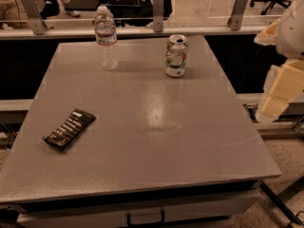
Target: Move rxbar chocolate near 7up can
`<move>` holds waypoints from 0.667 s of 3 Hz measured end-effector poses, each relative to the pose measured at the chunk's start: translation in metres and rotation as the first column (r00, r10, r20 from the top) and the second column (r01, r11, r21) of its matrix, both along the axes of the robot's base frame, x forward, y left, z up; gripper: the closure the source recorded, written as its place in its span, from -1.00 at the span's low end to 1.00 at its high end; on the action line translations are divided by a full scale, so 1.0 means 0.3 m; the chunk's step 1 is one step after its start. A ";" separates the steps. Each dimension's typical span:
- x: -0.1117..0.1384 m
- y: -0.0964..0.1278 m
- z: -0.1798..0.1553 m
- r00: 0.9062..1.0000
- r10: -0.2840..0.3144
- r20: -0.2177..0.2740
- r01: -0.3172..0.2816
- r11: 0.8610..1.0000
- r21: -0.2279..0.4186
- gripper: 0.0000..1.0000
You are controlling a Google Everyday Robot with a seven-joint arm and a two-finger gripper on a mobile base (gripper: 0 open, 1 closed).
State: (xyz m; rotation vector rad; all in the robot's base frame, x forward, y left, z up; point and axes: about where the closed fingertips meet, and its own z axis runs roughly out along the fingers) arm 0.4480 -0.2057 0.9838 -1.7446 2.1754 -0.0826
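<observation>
Black, white-lettered rxbar (69, 128) flat at table (156, 146) left, well apart from gripper (277, 98) beyond right edge, which is fully open.

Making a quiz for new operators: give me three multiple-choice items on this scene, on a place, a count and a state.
1. Where on the table is the rxbar chocolate? A) left side B) beside the can C) right corner
2. How many drink containers stand there? A) one B) two C) three
3. How is the 7up can? A) upright B) tipped over C) crushed flat
Answers: 1 A, it lies far left of the can; 2 B, water bottle and can; 3 A, its opening faces up. The tool hangs beyond the table's right edge.
</observation>
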 end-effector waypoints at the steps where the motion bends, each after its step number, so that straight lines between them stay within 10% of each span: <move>1: 0.074 0.120 0.025 0.995 0.097 0.030 -0.097 0.995 0.029 -1.00; 2: 0.138 0.323 0.039 0.969 0.242 0.049 -0.244 0.969 0.037 -1.00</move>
